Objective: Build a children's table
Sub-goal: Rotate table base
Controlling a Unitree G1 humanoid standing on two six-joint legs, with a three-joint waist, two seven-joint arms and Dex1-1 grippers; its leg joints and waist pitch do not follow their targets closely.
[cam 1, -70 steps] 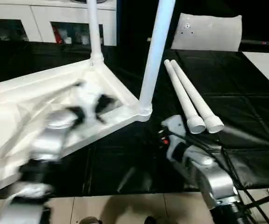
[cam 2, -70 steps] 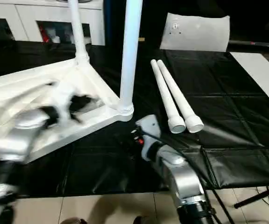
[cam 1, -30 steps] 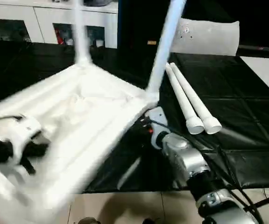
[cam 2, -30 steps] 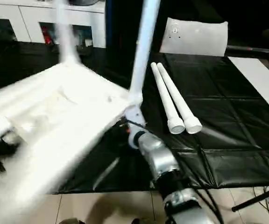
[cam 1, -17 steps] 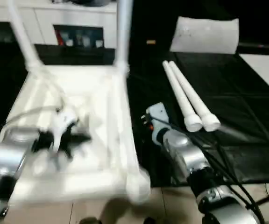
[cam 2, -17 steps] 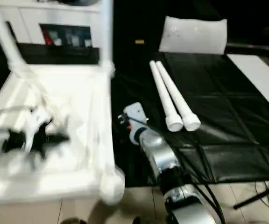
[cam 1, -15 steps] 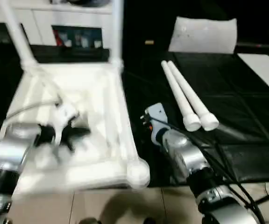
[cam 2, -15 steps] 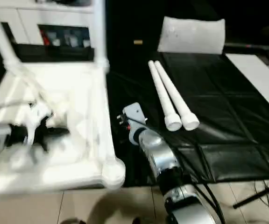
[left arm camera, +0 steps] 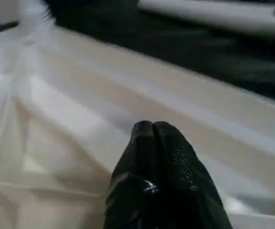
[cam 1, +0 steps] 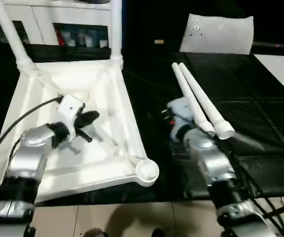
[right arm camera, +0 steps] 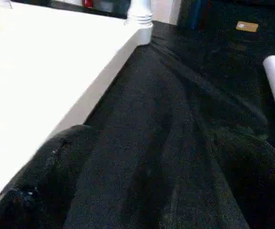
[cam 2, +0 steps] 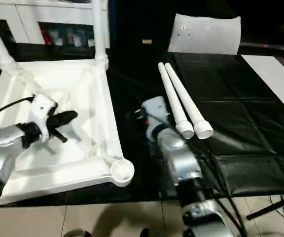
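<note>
The children's table top point(cam 1: 117, 106) lies upside down on the left of the black mat, ribbed underside up. Two white legs point(cam 1: 116, 29) stand upright in its far corner sockets. The near right corner socket point(cam 1: 147, 171) is empty. My left gripper point(left arm camera: 152, 126) is shut with nothing between its fingers, just above the ribs in the middle of the underside point(cam 1: 89, 118). Two loose legs point(cam 1: 197, 100) lie side by side on the mat to the right. My right gripper point(right arm camera: 152, 138) stands open low over the mat between the table top's edge and the loose legs.
A flat whitish panel, like a chair back, stands at the back right of the black mat point(cam 1: 260, 128). White cabinets point(cam 1: 48, 19) stand behind the table top. The mat's front edge meets a tiled floor point(cam 1: 132, 217).
The table top has swung round and come to rest flat with its two legs at the far side. My left gripper went with it. My right wrist has shifted right, toward the loose legs.
</note>
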